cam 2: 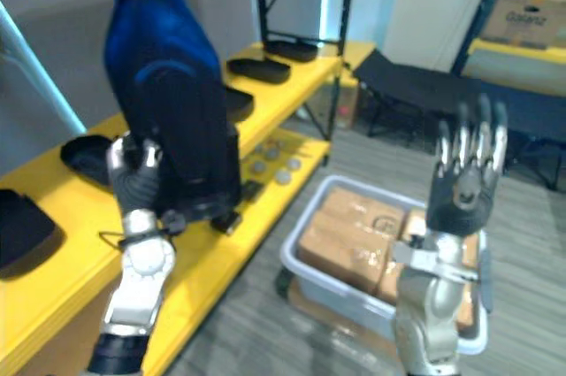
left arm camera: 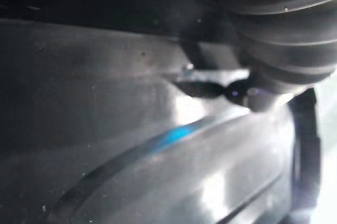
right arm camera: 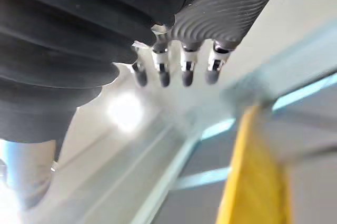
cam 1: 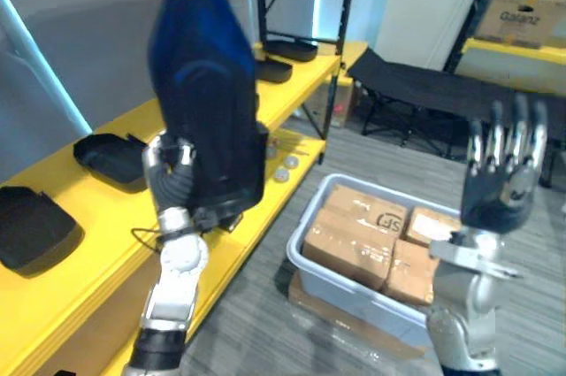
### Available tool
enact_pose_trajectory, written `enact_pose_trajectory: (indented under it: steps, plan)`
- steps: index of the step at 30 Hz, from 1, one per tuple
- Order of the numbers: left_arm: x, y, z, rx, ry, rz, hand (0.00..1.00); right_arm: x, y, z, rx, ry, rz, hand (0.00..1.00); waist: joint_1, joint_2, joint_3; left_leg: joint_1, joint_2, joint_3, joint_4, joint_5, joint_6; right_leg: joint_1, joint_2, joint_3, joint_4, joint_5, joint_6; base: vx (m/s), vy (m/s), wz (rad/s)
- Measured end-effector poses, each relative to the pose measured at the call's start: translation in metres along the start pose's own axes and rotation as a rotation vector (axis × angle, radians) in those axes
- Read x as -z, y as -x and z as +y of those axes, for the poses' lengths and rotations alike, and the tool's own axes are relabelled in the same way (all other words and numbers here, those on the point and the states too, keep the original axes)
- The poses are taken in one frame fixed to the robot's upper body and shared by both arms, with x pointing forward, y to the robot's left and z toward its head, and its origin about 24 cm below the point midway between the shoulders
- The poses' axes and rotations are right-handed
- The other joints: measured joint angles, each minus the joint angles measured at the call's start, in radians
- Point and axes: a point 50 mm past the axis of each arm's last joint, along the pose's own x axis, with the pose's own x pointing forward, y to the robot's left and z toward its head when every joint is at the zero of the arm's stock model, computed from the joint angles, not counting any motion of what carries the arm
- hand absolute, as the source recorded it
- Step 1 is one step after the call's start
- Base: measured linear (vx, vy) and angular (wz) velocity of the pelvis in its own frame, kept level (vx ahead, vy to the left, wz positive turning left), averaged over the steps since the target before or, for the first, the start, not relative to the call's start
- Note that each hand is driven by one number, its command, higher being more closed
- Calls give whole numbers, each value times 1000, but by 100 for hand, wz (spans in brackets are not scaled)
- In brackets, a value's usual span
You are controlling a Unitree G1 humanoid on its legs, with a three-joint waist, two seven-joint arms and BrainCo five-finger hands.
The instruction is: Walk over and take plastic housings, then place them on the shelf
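Note:
A big dark plastic housing with a blue sheen at its top stands upright in the air over the yellow shelf. My left hand grips its lower left edge, fingers curled on it. Up close in the left wrist view, the housing's glossy dark surface lies right against the hand. My right hand is raised over the bin at the right, fingers straight and spread, holding nothing. More dark housings lie on the shelf: one just left of my left hand, another at the near left.
Two further housings lie at the shelf's far end by a black upright frame. Small grey discs sit on the lower shelf. A grey bin of cardboard boxes stands on the floor. A black cot and a yellow rack stand behind.

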Motion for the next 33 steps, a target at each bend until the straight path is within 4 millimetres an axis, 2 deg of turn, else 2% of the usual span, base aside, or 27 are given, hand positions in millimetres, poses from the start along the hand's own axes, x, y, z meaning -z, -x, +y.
enact_pose_trajectory:
  steps: [1, 3, 5, 7, 9, 12, 14, 15, 16, 18, 19, 21, 24, 26, 28, 30, 31, 33]
  plan:
    - [1, 1, 2, -5, 13, 6, 100, 8, 5, -11, 43, 25, 50, 0, 0, 0, 1, 0, 0, 5, 0, -1, 0, -1, 0, 2, 0, 0, 0, 31, 15, -8]
    - [4, 6, 10, -33, 68, 29, 100, 37, 26, -45, 180, 105, 238, 0, 1, 5, 5, 0, -1, 15, 0, -5, 0, -6, -1, 8, 0, -1, 2, 32, 17, -9]
    - [4, 10, 16, -69, 130, 51, 100, 50, 39, -63, 240, 133, 320, 0, 3, 14, 13, -1, -1, 15, 0, -7, 0, -5, -2, 8, 0, -1, 2, 19, 7, -2]
    - [-3, 18, 28, -115, 205, 48, 100, 53, 42, -66, 223, 131, 335, 0, 5, 28, 28, -3, -1, 6, 0, -7, 0, 1, -2, -2, 0, -5, 5, 33, 9, 11]
    - [-9, 22, 33, -123, 218, 25, 100, 53, 41, -64, 187, 122, 332, 0, 13, 31, 29, -10, -1, -12, 0, -8, 0, 5, -2, -16, 0, -10, 5, 26, 2, 26]
    - [-25, 23, 47, -135, 225, -61, 100, 59, 39, -51, 97, 84, 339, 0, 50, 31, 30, -37, -5, -73, 1, -7, 1, 32, -3, -84, 0, -21, 13, 31, 1, 60]
    - [-29, 23, 67, -209, 183, -98, 100, 71, 35, -26, -8, 29, 364, 0, 88, 31, 32, -44, -11, -123, 1, -6, 1, 60, -5, -129, 0, -29, 20, 31, 0, 72]
    - [-31, 23, 83, -269, 142, -118, 100, 80, 32, -4, -96, -1, 383, 0, 110, 31, 32, -59, -17, -163, 1, -4, 1, 79, -6, -174, 2, -40, 25, 21, -6, 71]
    - [-31, 23, 86, -280, 134, -120, 100, 82, 31, 0, -113, -2, 386, 0, 118, 31, 32, -61, -18, -173, 1, -4, 1, 83, -5, -179, 2, -42, 26, 35, -22, 85]
    - [-34, 28, 107, -360, 75, -132, 100, 95, 26, 27, -229, 7, 411, 0, 175, 25, 45, -74, -31, -233, 1, -1, 1, 117, -7, -243, 2, -58, 35, 51, -33, 71]
    - [-34, 30, 113, -375, 53, -131, 100, 98, 25, 32, -256, 11, 415, 0, 186, 25, 50, -77, -36, -248, 1, -1, 1, 128, -8, -259, 3, -64, 35, 50, -41, 73]
    - [-34, 40, 134, -428, -38, -116, 100, 103, 22, 52, -343, 10, 416, 0, 241, 22, 53, -91, -46, -295, 1, -1, 1, 148, -11, -310, 13, -82, 42, 65, -43, 62]
    - [-28, 59, 153, -500, -90, -42, 100, 112, 19, 74, -445, 18, 420, 0, 289, 22, 54, -89, -55, -325, 14, -6, 4, 172, -15, -338, 33, -101, 44, 86, -37, 33]
    - [-26, 68, 158, -519, -101, -11, 100, 116, 20, 85, -497, 22, 430, 0, 312, 24, 62, -92, -61, -345, 60, -35, 4, 200, -16, -366, 45, -114, 45, 59, -36, 35]
    - [-27, 70, 158, -506, -74, -22, 100, 117, 22, 90, -505, 24, 437, 0, 316, 17, 73, -110, -78, -372, 111, -56, 11, 249, -20, -428, 54, -136, 54, 30, -48, 77]
    - [-30, 68, 156, -467, -35, -58, 100, 118, 23, 88, -474, 48, 444, 0, 310, 11, 79, -145, -97, -355, 144, -48, 28, 286, -19, -515, 61, -151, 58, -10, -28, 120]
    - [-33, 65, 153, -421, -3, -98, 100, 116, 22, 81, -441, 97, 439, 0, 304, 11, 83, -177, -87, -261, 145, -21, 66, 307, -20, -587, 73, -158, 53, -24, 16, 124]
    - [-35, 64, 151, -403, 4, -115, 100, 114, 22, 74, -426, 129, 435, 0, 305, 18, 90, -177, -85, -229, 122, 13, 50, 320, -25, -613, 84, -159, 53, -9, 75, 88]
